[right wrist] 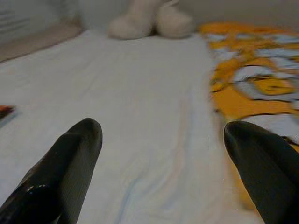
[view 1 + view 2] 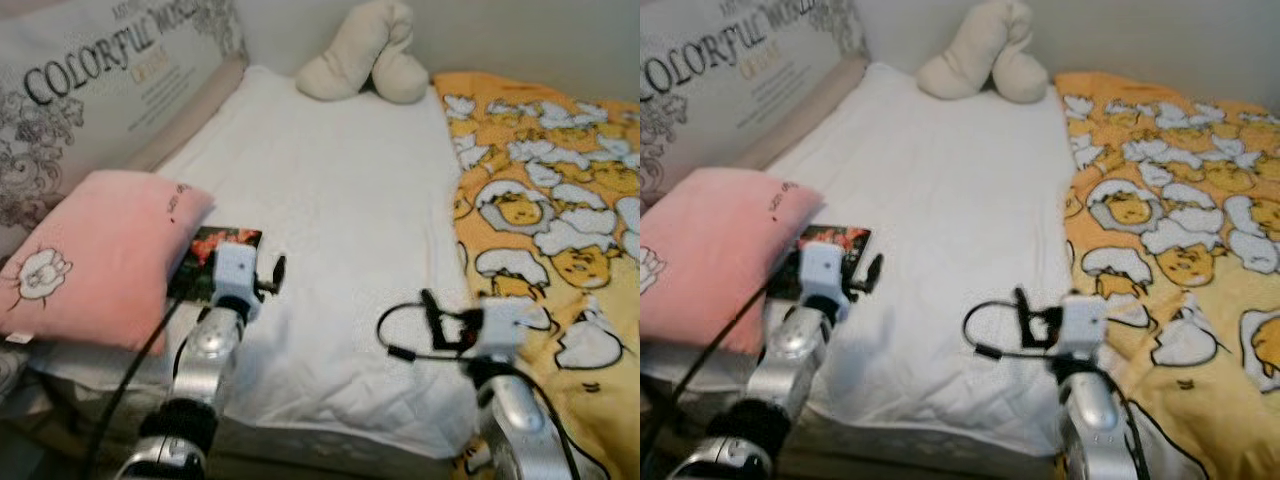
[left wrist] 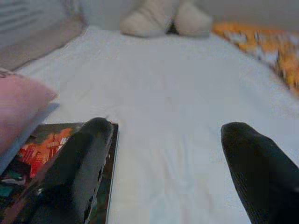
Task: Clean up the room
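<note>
The left gripper [image 3: 161,154] is held well above the near left part of the white sheet [image 2: 340,230], its two black fingers [image 3: 79,172] spread wide and holding nothing, one of them over the edge of the book [image 2: 212,262] that lies flat beside the pink pillow [image 2: 90,250]. That book looks like the thing to tidy first. To lift it well, the fingers would need to straddle its free right edge, press slightly into the soft bedding to get under the cover, and close firmly, since the glossy, thin, rectangular cover will probably slip and its left side is tucked against the plump pillow. The right gripper [image 1: 163,163] is also wide open and empty, held over the near sheet close to the yellow blanket [image 2: 560,210], a rumpled, soft cloth printed with egg cartoons. The sheet is smooth cotton with faint creases. At the far end a cream plush toy [image 2: 365,55] sits, rounded and fuzzy, and a printed cushion [image 2: 100,70] with lettering leans at far left.
</note>
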You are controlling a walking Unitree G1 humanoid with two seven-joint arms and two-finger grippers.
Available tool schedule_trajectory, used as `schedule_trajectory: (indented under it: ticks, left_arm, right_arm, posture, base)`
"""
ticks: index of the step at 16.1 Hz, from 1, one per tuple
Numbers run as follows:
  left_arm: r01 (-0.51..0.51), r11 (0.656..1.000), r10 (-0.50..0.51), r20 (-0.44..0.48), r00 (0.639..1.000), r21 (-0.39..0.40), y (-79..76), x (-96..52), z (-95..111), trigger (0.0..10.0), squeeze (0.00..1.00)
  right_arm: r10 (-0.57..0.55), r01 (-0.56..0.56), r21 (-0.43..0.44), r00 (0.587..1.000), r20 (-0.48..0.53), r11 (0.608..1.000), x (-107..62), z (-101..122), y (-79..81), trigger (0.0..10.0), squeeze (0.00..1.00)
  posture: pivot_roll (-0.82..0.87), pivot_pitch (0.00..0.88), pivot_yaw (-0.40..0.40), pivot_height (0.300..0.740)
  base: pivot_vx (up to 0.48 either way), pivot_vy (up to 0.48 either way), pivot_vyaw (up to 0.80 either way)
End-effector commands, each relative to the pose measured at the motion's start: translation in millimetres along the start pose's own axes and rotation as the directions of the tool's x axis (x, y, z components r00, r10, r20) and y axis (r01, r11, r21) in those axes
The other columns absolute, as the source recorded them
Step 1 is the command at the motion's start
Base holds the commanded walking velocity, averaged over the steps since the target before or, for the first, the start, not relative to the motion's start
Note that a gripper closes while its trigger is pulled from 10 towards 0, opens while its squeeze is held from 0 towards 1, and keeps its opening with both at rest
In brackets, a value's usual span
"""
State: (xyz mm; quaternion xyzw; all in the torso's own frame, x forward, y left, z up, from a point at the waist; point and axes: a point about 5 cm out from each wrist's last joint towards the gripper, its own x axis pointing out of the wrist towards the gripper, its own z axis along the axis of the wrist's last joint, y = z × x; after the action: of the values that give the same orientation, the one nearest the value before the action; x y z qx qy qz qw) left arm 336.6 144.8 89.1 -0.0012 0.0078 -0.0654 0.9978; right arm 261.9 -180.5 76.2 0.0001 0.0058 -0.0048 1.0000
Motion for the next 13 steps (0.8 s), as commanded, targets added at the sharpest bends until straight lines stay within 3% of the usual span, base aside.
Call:
schedule_trajectory:
  ticks: [1, 5, 13]
  left_arm:
    - [-0.028, 0.999, 0.029, 0.017, 0.999, -0.044, -0.9, 3.6, 4.7, 10.0, 0.00]
    - [0.056, 0.998, -0.054, 0.059, 0.997, -0.031, -21.0, -5.3, 6.5, 10.0, 0.00]
    - [0.171, 0.985, -0.169, 0.088, 0.982, -0.018, -41.7, -14.8, 4.4, 10.0, 0.00]
  right_arm:
    - [-0.025, 0.026, -0.089, 1.000, 0.010, 0.996, 2.9, -0.8, -1.5, 10.0, 0.00]
    - [-0.046, 0.047, 0.107, 0.999, -0.014, 0.993, 18.0, -3.9, 5.3, 10.0, 0.00]
    - [-0.039, 0.039, 0.060, 0.999, 0.006, 0.997, 12.8, -6.4, -1.8, 10.0, 0.00]
  posture:
    - [0.05, 0.000, 0.020, 0.740]
    - [0.05, 0.000, 0.022, 0.740]
    - [0.01, 0.000, 0.027, 0.740]
  base:
    - [0.000, -0.439, 0.00]
    - [0.000, -0.438, 0.00]
    - [0.000, -0.456, 0.00]
